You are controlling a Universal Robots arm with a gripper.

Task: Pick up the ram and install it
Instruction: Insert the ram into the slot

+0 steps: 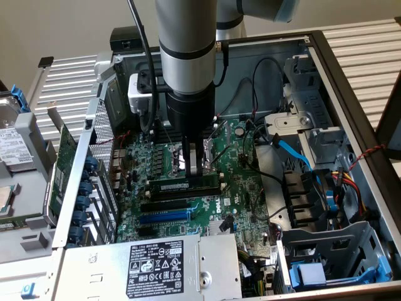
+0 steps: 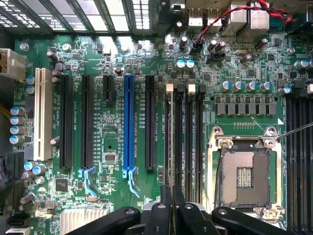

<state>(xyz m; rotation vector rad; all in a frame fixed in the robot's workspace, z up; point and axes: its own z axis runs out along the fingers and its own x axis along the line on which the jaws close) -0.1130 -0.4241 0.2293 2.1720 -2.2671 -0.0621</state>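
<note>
1. Nearest in the exterior view, a grey power supply (image 1: pixel 166 266) with a black label is seen at the front edge of the open computer case (image 1: pixel 326 75), which lies on a slatted surface (image 1: pixel 69 75).
2. Just behind it, the green motherboard (image 1: pixel 244 188) is exposed, and a blue expansion slot (image 1: pixel 164 216) and a black expansion slot (image 1: pixel 166 205) are laid side by side across it.
3. Just beyond the black slot, the ram (image 1: pixel 185 186) is found: it stands on edge in the memory slot nearest the expansion slots, with its white label turned toward the power supply. Whether it is latched cannot be told.
4. The tool (image 1: pixel 195 170) is lowered straight down from the arm onto the middle of the ram; its fingers are drawn together and clamped on the stick's upper edge, which is seen in the wrist view as a thin line running out from between them.
5. The other memory slots (image 2: pixel 188 142) lie between the ram and the CPU socket (image 2: pixel 243 176), whose metal frame is seen beside them.
6. Farther back, black cables and a blue data cable (image 1: pixel 294 153) are draped toward the drive cage on the exterior view's right.
7. Outside the case, on the exterior view's left, a green expansion card (image 1: pixel 62 157) is stood on edge against the case wall.
</note>
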